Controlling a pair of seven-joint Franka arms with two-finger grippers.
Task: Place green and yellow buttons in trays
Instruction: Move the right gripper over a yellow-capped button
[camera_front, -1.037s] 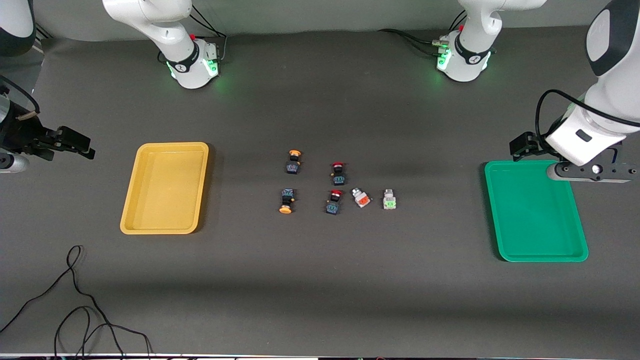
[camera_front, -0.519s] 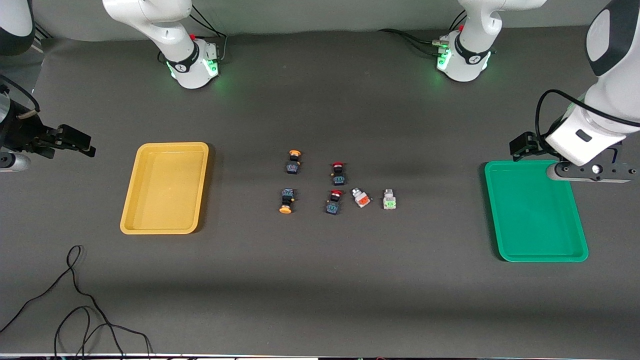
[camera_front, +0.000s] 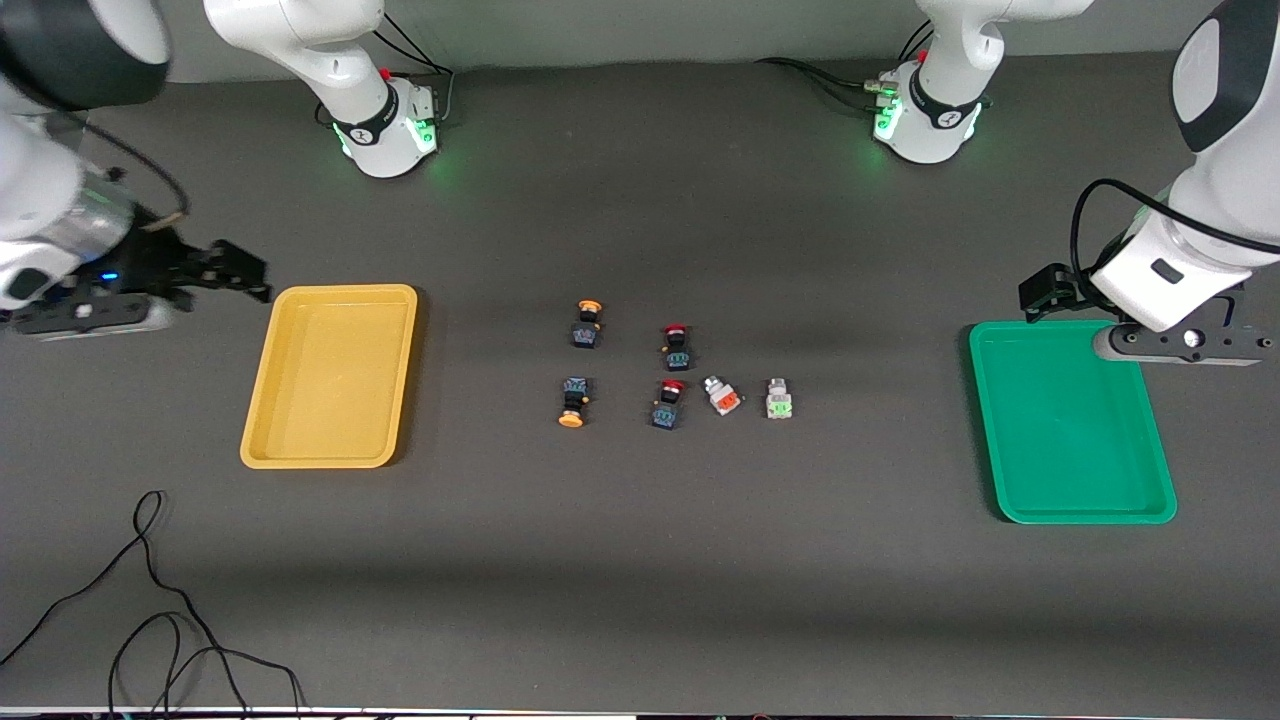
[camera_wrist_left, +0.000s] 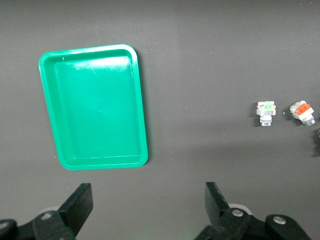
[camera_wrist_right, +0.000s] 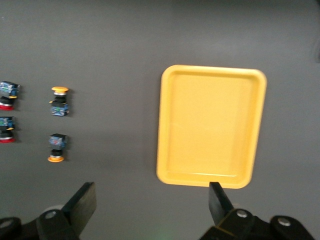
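The table (camera_front: 640, 580) is covered in a matte dark grey sheet; a thin black cable (camera_front: 150, 600) loops over its near corner at the right arm's end. The yellow tray (camera_front: 262, 440) is a shallow, glossy plastic rectangle with rounded corners and a raised rim, and nothing lies in it; the green tray (camera_front: 985, 440), the same shape and finish, sits toward the left arm's end and also holds nothing.

Between the trays six small push-buttons lie on the sheet; one orange-yellow-capped button (camera_front: 587, 324) with a dark blue-black body lies farther from the front camera, and a second orange-yellow-capped button (camera_front: 572, 402) lies nearer, its round cap pointing toward the camera; beside them, toward the left arm's end, are two red-capped buttons (camera_front: 676, 346) on dark bodies; next come a pale grey button with an orange face (camera_front: 722, 396) and the pale grey green-faced button (camera_front: 779, 398), both blocky.

The right gripper (camera_front: 235, 275) hangs over the bare sheet just beside the yellow tray's corner; in the right wrist view its black fingers (camera_wrist_right: 85, 202) stand wide apart, holding nothing. The left gripper (camera_wrist_left: 147, 207) hovers over the green tray's farther corner; its dark fingers (camera_wrist_left: 80, 205) are likewise spread wide and hold nothing.
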